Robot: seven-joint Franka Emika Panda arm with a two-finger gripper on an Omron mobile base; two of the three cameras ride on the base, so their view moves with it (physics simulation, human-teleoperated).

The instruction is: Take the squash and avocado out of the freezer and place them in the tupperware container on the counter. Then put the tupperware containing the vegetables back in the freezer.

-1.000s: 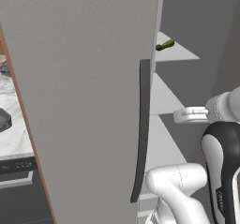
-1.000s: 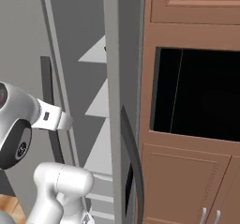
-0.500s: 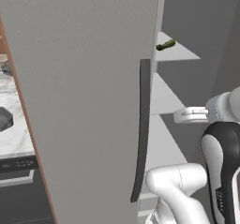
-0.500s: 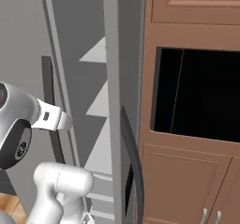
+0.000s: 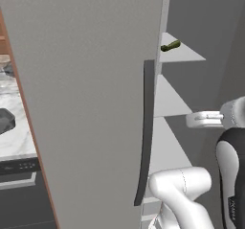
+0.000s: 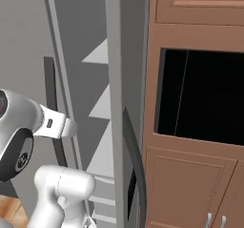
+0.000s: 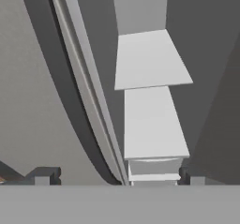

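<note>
The freezer stands open beside a broad grey door [image 5: 86,94] that is shut, its long dark handle [image 5: 143,137] facing me. Inside, pale grey shelves [image 5: 165,91] step down one under another. On an upper shelf lies a small, dark green, elongated vegetable [image 5: 170,46], by its shape the squash. The avocado is out of view. The dark grey tupperware container [image 5: 5,120] sits on the white marble counter [image 5: 16,139] at the far left. My gripper [image 7: 115,178] is open with nothing between its fingertips [image 7: 44,176], and it looks along the bare freezer shelves [image 7: 150,122] beside the door's edge [image 7: 89,101].
A second grey door panel [image 6: 121,79] with a curved dark handle [image 6: 136,160] stands right of the shelves. Brown wooden cabinets [image 6: 190,174] and a black recessed opening [image 6: 205,93] lie further right. A black appliance panel [image 5: 19,168] runs under the counter.
</note>
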